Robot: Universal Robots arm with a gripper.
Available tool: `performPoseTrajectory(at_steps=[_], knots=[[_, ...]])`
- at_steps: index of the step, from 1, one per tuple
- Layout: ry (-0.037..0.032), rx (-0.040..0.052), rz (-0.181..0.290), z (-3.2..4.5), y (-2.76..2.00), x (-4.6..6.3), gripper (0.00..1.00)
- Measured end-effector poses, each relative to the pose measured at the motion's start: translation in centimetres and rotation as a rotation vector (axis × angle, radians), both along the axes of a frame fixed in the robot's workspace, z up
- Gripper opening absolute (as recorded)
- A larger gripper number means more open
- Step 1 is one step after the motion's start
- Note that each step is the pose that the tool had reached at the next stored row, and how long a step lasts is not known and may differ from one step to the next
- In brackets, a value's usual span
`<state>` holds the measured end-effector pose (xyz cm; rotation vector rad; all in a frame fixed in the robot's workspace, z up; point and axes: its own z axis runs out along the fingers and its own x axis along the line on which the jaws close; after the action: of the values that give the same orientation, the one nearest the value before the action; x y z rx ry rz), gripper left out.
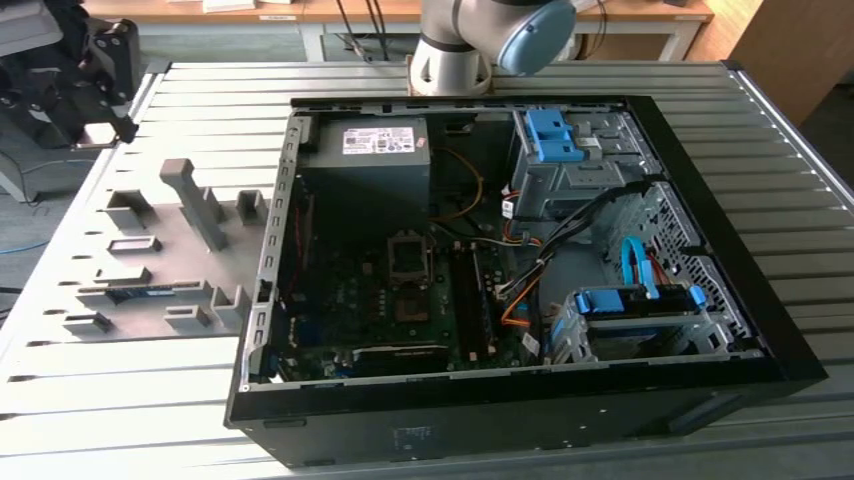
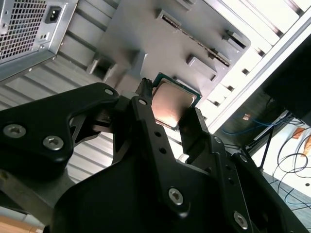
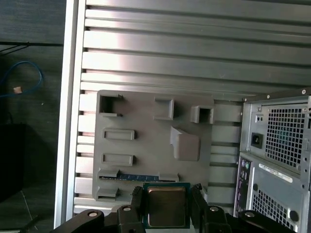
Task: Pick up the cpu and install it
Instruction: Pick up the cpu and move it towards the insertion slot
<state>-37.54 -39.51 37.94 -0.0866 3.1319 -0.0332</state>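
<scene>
Slatted metal made up the table [image 1: 160,420] in the exterior view. It carried an open computer case [image 1: 534,420] and, at that view's left, a grey fixture tray [image 1: 160,255]. On the motherboard inside, I could make out no chip at the dark socket frame [image 1: 408,255], so the install looked undone.

In the second wrist view the gripper [image 2: 171,110] had its fingers [image 2: 146,104] closed onto two opposite edges of the cpu [image 2: 170,99], which hung clear above the tray.

In the first wrist view the cpu [image 3: 166,208] sat clamped between the black fingers. The tray lay beneath, a memory stick [image 3: 138,177] rested in its slot nearby, and the case's rear panel [image 3: 277,145] stood beside it. Pickup appeared done, with seating the chip left to do.
</scene>
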Motion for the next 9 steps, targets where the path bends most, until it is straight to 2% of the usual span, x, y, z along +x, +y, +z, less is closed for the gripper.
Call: performPoseTrajectory(at_steps=[9], knots=[[0.0013,0.0,0.0,0.0,0.0,2.3,0.47]])
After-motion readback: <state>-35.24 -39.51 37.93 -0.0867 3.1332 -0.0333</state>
